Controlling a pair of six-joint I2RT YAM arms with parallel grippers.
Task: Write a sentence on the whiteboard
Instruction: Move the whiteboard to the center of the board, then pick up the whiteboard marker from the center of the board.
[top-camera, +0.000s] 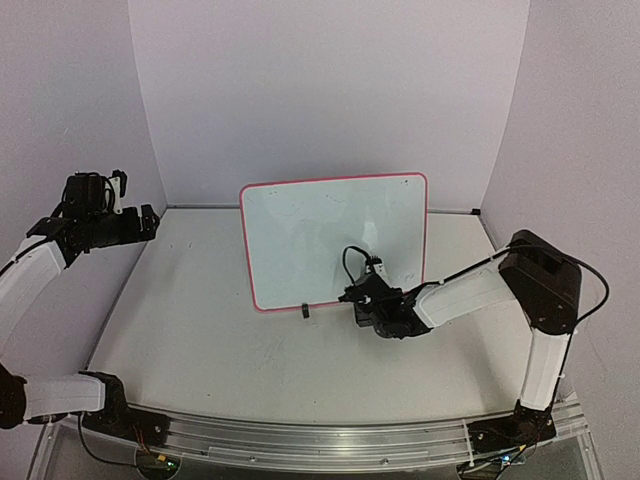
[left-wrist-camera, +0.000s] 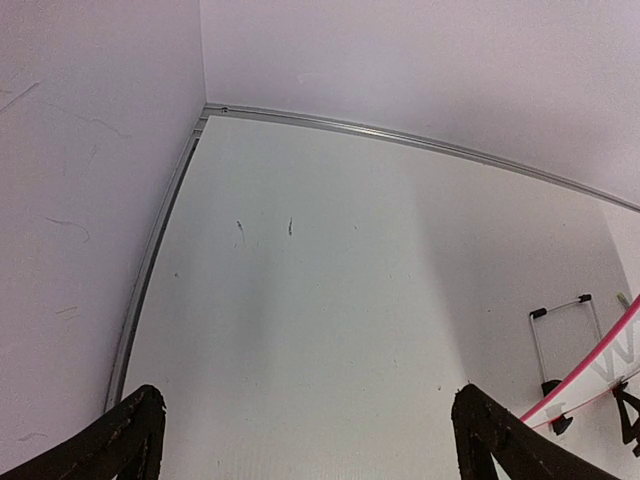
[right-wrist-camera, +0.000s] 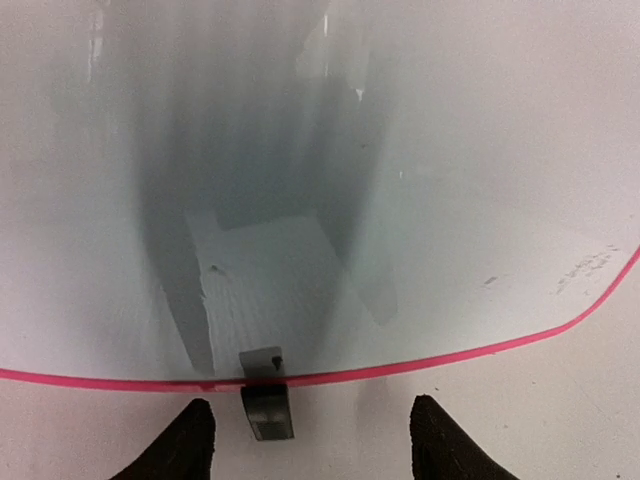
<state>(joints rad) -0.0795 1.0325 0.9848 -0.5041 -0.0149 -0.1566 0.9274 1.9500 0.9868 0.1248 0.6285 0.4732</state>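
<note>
One whiteboard (top-camera: 335, 235) upright on table (top-camera: 200, 340), one black foot (top-camera: 305, 312) showing. Two arms: right arm (top-camera: 470, 290) jaws spread, empty, near its bottom rim. Left arm (top-camera: 40, 262) jaws wide, empty, well apart.

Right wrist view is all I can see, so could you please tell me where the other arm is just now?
Observer: The left pincer hangs open off by the left wall, well apart from the whiteboard.
Operator: Thank you. Could you also tell me what is holding the board up?
Observer: It stands on its bottom edge on the table, and the left wrist view shows a wire stand behind it.
</note>
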